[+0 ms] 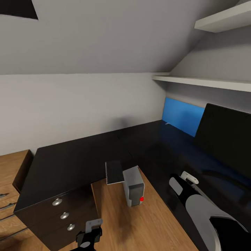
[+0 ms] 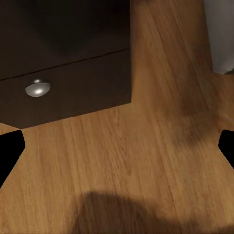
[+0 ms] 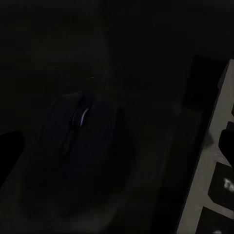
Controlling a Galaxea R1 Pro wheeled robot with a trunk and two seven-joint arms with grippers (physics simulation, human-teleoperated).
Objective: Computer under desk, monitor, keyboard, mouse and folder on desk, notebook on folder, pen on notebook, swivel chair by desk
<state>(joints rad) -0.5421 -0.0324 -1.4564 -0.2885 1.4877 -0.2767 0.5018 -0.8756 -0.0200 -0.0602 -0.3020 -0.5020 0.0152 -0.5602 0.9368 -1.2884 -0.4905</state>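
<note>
Hovering over the glossy black desk (image 1: 80, 157), the right gripper (image 3: 117, 146) looks down on the mouse (image 3: 80, 141), which lies on the desktop just beside the near edge of the keyboard (image 3: 214, 175). The right wrist view is very dark, so the mouse barely separates from the surface; only a faint pale line at its wheel marks it. The dark fingertips sit at opposite edges of that view, so the jaws stand spread wide and hold nothing.

The monitor (image 1: 226, 139) stands on the right wing of the desk, in front of the blue wall panel (image 1: 183, 120). The computer (image 1: 134, 186) stands on the wooden floor (image 1: 146, 223) in the inner corner of the desk, with a thin dark flat thing (image 1: 114, 172) propped at its far side. The left gripper (image 2: 117, 146) hangs low over bare floor near the drawers (image 1: 64, 214), its jaws also apart and empty.

The likely trouble lies with the right arm. A rounded, smooth mouse on a slick top could squirt out from closing fingers, or be pushed into the keyboard and shift it. With so little contrast, a descent could also land off centre and clip the keyboard. A wide swing of the right forearm (image 1: 198, 205) might brush the monitor's base.
</note>
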